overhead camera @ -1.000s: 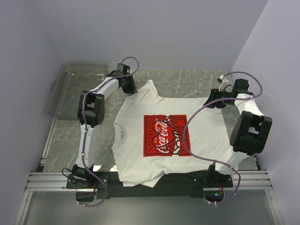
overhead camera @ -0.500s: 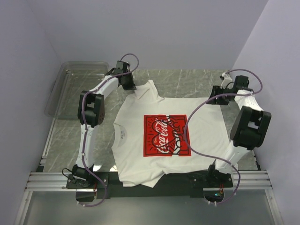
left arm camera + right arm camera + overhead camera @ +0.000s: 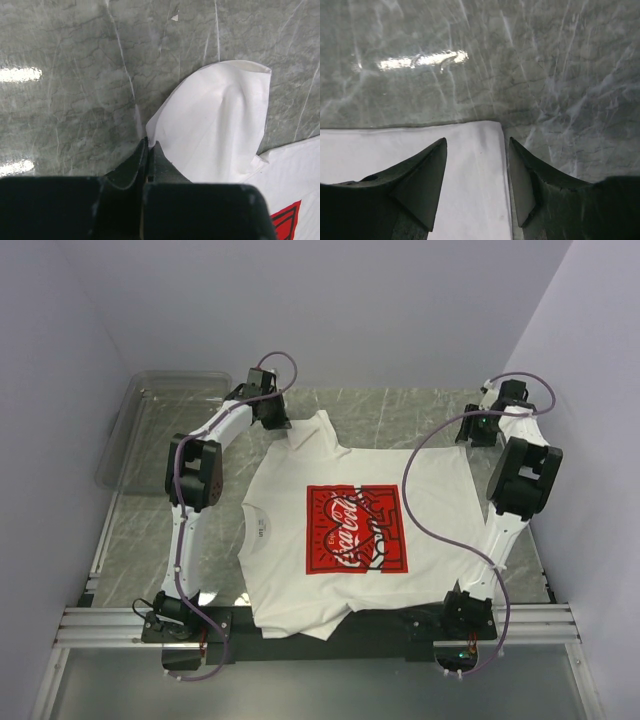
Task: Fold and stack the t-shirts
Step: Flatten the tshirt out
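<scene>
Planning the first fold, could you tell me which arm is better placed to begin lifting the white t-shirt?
Left arm, probably: its jaws are shut on the sleeve of the white cotton t-shirt, while the jaws of the right arm stand open above the hem corner, gripping nothing.

Pale lilac walls point(image 3: 350, 310); grey marble tabletop point(image 3: 400, 415); glare patches point(image 3: 420, 60).

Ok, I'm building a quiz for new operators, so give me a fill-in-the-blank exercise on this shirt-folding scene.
1. The left gripper is ___ on the t-shirt sleeve.
2. The right gripper is ___ over a corner of the t-shirt.
3. The square print on the chest is ___.
4. The clear bin sits at the robot's far ___.

Missing words: shut; open; red; left.
</scene>
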Robot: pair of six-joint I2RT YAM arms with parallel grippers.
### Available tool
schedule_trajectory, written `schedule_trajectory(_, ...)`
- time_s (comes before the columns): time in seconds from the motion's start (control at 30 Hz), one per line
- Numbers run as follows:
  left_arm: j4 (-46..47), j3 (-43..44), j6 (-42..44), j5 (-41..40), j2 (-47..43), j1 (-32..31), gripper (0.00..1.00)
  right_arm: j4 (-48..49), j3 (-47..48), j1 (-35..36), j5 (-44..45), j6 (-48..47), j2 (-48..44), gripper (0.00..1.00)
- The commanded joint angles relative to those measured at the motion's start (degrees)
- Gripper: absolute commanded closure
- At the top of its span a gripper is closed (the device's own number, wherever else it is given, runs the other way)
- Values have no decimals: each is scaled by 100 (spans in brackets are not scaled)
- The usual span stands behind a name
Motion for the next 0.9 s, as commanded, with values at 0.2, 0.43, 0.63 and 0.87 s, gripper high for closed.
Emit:
schedule_trajectory(0.2, 403, -179, 58, 238, -572, -3, 99, -501, 755, -9, 333, 50, 633, 44)
schedule_trajectory(0.43, 332, -65, 76, 212, -537, 6, 99, -668, 931, -9, 176, 6, 835, 60)
schedule_trajectory(0.63, 236, 199, 84, 159, -519, 14, 100, -642, 808, -18, -210, -21, 642, 88)
schedule_trajectory(0.87, 411, 261, 304, 27, -905, 102, 99, -72, 238, -97, -790, 85, -191, 100)
